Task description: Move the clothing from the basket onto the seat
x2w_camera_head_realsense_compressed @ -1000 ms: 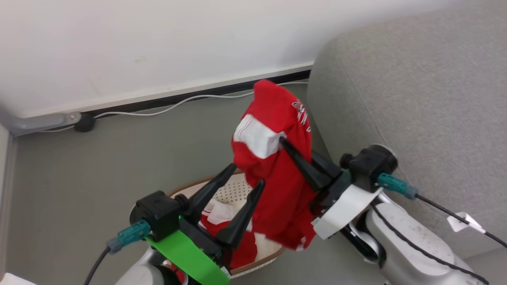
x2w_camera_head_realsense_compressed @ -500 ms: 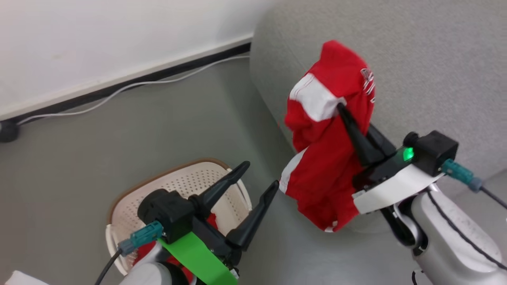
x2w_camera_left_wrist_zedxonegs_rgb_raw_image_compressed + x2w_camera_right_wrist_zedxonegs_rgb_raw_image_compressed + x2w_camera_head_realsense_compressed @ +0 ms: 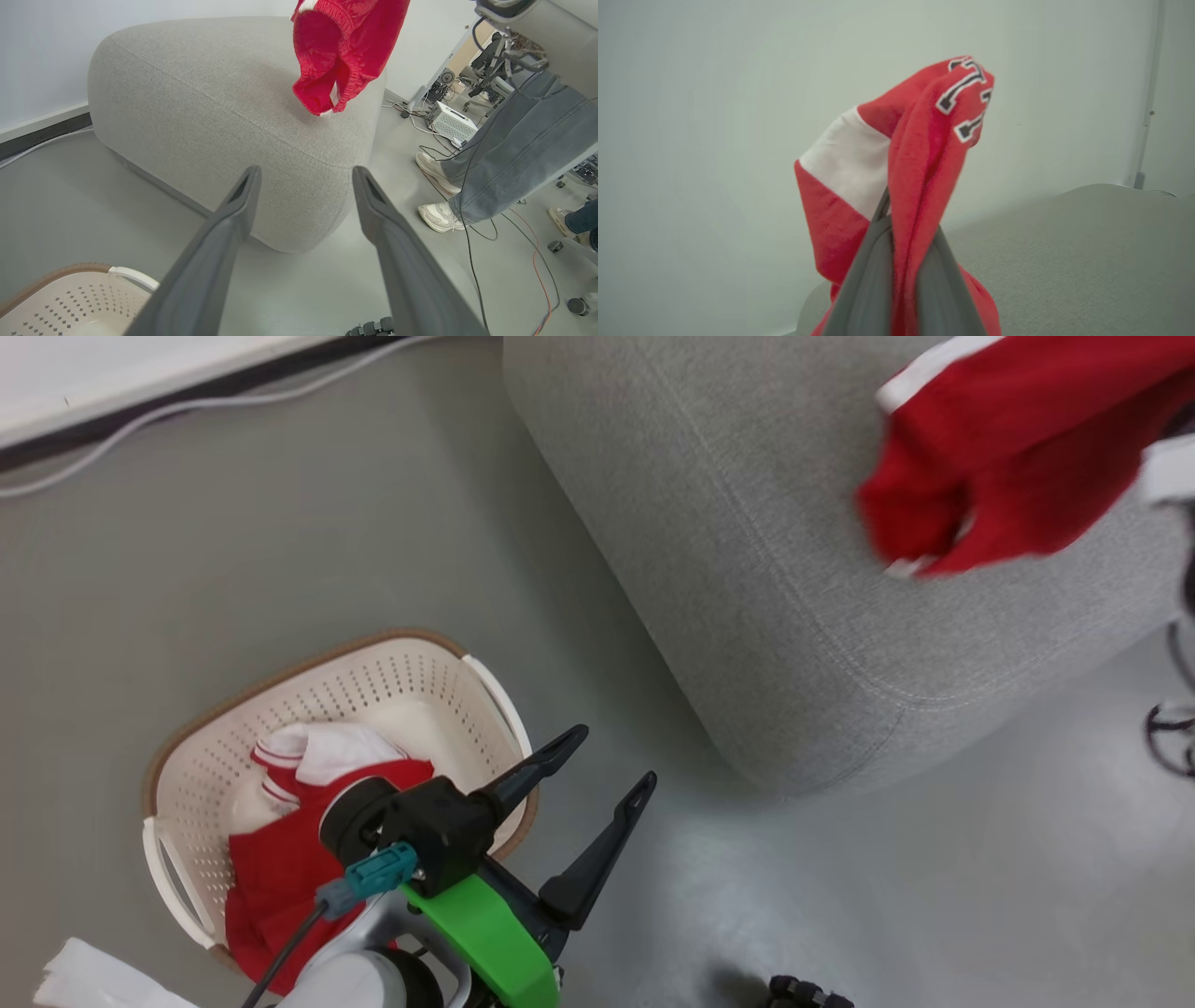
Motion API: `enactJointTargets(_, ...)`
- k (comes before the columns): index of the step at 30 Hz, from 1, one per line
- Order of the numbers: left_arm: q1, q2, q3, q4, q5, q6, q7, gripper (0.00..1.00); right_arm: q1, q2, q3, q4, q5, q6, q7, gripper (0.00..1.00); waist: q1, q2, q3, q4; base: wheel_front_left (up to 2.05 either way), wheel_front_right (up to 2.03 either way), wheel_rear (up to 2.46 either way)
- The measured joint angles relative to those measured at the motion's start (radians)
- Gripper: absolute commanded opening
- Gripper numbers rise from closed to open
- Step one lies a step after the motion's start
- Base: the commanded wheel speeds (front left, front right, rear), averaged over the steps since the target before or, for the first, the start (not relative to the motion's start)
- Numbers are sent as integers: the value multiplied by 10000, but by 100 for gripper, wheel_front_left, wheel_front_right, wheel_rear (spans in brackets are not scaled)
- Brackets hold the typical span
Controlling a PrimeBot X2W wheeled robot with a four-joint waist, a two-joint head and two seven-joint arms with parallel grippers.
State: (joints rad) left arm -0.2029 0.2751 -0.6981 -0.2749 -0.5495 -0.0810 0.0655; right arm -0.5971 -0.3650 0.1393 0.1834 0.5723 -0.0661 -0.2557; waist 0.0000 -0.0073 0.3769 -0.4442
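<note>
Right jaws, as I see them: clamped on a red garment that drapes over their tips, above the seat, inward of its rounded corner. Left jaws: wide, empty, between seat and basket, which holds more clothing.

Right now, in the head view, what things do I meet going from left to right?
basket → left gripper → seat → red garment at the far right

The right gripper pinches the clothing; its lettered fold stands upward. The seat lies beneath; a wall behind.
</note>
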Motion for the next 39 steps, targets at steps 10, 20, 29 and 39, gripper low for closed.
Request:
enactJointTargets(10,-323,288,-240,-435,268,198,817,100,-2315,-543,-2648,1847,1649,-428,186,0,0,0,1418,530,0,0,0)
enactJointTargets(20,-596,815,134,-1143,813,569,1413,100,-4186,-993,-3866,2773,2370,-506,107,0,0,0,2813,1324,0,0,0)
enactJointTargets(29,-735,1122,681,-1877,955,913,1639,100,-5103,-715,-3540,3367,2259,-500,35,0,1,0,4160,1569,0,0,0)
enactJointTargets(39,-896,1189,1124,-1916,966,1003,1482,100,-4984,527,-3005,4468,1695,-27,8,33,2,-1,5056,1509,0,0,0)
